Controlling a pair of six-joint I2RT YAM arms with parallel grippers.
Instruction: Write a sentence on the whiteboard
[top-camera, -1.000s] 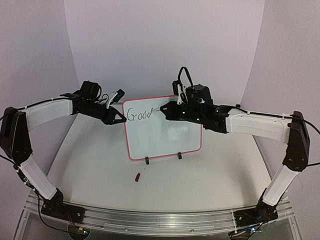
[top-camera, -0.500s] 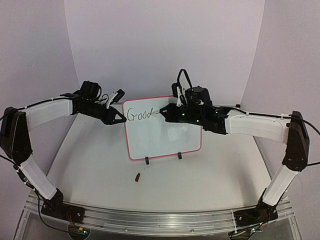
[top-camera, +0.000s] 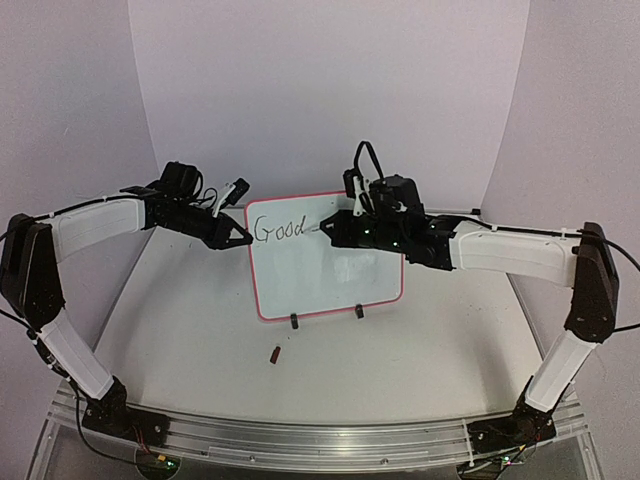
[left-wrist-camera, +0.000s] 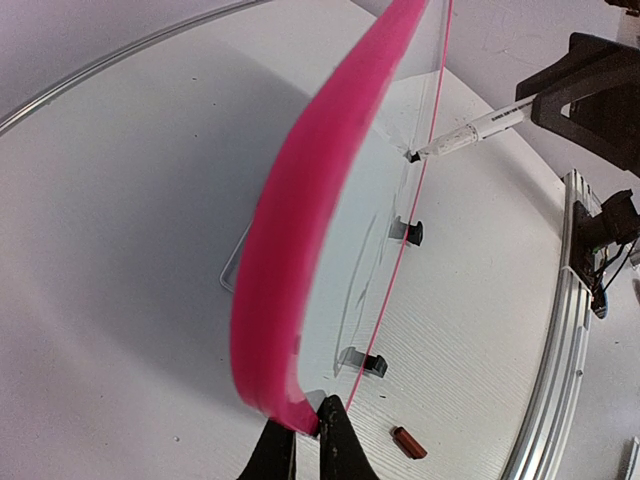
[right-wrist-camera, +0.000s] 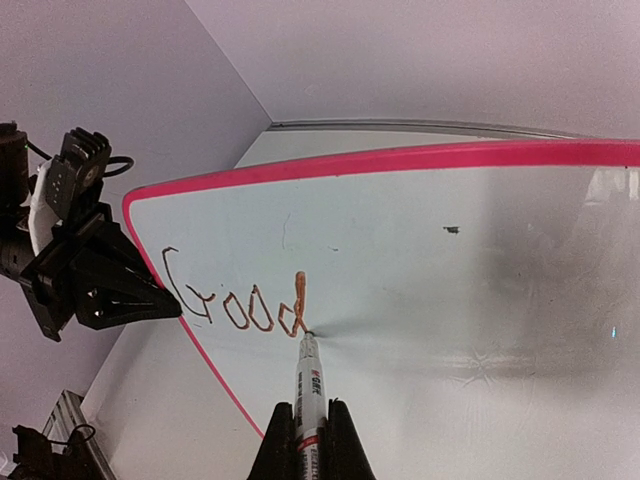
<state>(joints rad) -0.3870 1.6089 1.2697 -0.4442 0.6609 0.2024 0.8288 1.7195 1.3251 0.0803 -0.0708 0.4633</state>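
The whiteboard stands upright on two black clip feet at mid table, pink-red frame around it. The word "Good" is written at its top left; it also shows in the right wrist view. My left gripper is shut on the whiteboard's left frame edge. My right gripper is shut on a white marker, whose tip touches the board at the foot of the "d". The marker shows in the left wrist view.
A small red marker cap lies on the table in front of the board, also in the left wrist view. A metal rail runs along the near table edge. White walls enclose the back and sides.
My right gripper has shifted a little left and down with the marker, finishing the stroke of the "d". The left gripper and the board have not moved.
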